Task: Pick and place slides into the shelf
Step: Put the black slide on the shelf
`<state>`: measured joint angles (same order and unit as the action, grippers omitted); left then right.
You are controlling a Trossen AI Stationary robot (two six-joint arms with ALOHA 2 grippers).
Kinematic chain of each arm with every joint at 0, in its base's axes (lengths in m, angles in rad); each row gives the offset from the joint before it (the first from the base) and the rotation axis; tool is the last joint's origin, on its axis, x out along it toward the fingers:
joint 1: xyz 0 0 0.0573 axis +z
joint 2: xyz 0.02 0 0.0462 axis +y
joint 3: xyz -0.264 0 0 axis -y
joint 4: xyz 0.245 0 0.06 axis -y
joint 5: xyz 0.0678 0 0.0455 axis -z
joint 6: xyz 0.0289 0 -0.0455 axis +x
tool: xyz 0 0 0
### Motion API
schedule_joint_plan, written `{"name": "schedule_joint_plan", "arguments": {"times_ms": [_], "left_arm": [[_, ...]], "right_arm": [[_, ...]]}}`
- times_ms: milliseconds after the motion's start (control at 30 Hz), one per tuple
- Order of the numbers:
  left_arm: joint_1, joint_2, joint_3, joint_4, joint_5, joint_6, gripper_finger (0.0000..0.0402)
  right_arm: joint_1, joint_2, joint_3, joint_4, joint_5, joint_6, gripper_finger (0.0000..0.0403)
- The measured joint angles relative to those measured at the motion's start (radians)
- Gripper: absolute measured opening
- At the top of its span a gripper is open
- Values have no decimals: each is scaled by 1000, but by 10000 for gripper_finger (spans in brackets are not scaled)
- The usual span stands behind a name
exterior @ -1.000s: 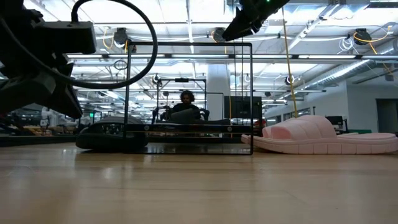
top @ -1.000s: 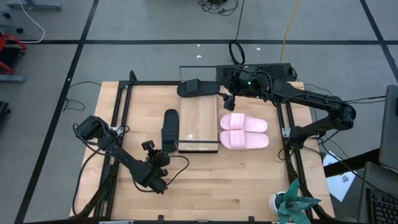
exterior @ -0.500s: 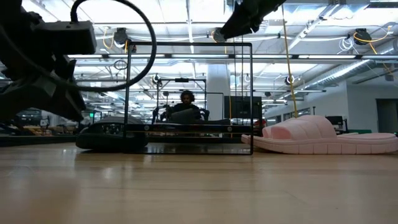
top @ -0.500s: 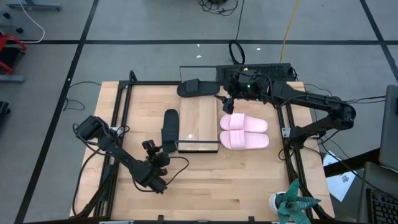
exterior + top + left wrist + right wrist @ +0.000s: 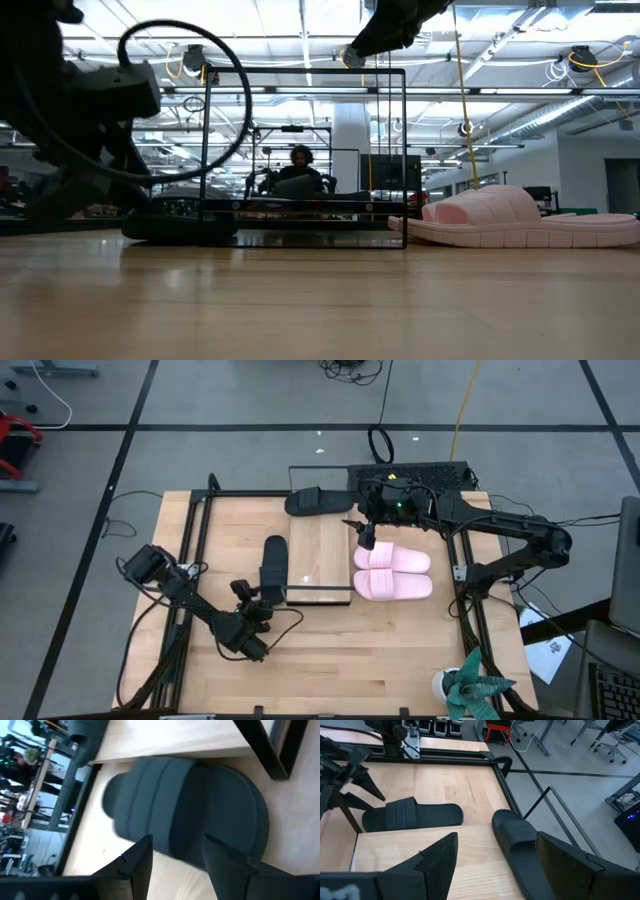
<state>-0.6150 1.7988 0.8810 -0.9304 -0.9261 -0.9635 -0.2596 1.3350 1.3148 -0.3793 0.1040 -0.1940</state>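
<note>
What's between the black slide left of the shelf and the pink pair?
In the high view, only the shelf lies between the black slide and the pink pair; its light-wood board has another black slide across its back end.

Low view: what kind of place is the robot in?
Probably a big robotics lab or workshop. Behind the table are long ceiling lights, more metal frames and a person sitting at a desk.

Around your table you have grey floor (image 5: 250,400) crossed by dark lines; behind it, bright ceiling strip lights (image 5: 300,20) and a seated person (image 5: 299,172).
</note>
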Motion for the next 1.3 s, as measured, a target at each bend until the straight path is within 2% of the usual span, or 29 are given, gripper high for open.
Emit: {"name": "schedule_joint_plan", "arguments": {"times_ms": [167,533,1000,1300], "left_arm": [[43,0,-49,117,3,135,177],[134,-1,-75,150,-2,180,177],[116,-4,-51,124,-47,172,177],[106,-122,-48,57,-69,130,177]], "right_arm": [[0,0,0,0,0,-2,258],[0,0,0,0,0,-1,258],[0,0,0,-1,0,16,258],[0,1,0,0,0,18,258]]}}
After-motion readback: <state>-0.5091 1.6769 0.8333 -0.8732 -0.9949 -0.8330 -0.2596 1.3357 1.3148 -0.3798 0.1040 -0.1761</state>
